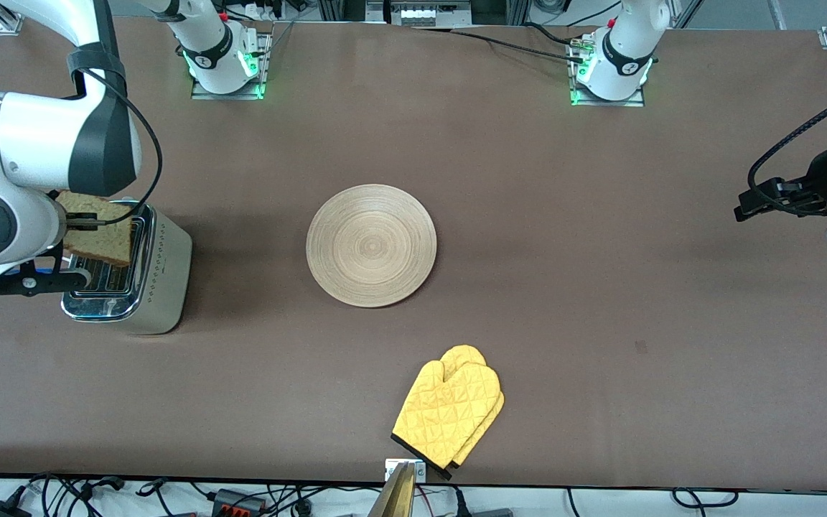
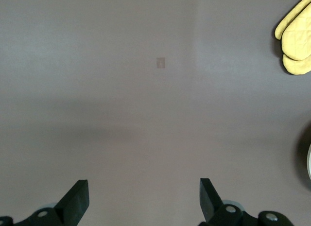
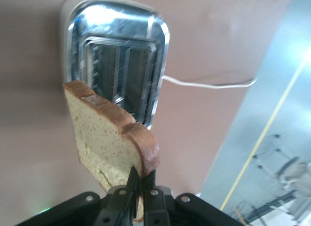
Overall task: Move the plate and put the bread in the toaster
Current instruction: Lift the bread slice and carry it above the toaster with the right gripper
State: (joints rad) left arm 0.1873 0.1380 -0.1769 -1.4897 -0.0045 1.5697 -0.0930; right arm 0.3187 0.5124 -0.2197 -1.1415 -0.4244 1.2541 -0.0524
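Front: right gripper (image 1: 87, 225) clamps bread (image 1: 97, 228) over toaster (image 1: 132, 271) at right arm's end; plate (image 1: 371, 245) mid-table; left arm waits
Left wrist: left gripper (image 2: 144, 199) fingers apart over bare table (image 2: 146, 114), mitt (image 2: 295, 39) at edge
Right wrist: bread (image 3: 109, 143) pinched above toaster (image 3: 119, 60) slots

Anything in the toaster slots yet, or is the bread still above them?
The bread is held edge-down above the toaster by the right gripper. The slot parts in view look empty; the slice covers the rest. The left gripper waits open over bare table.
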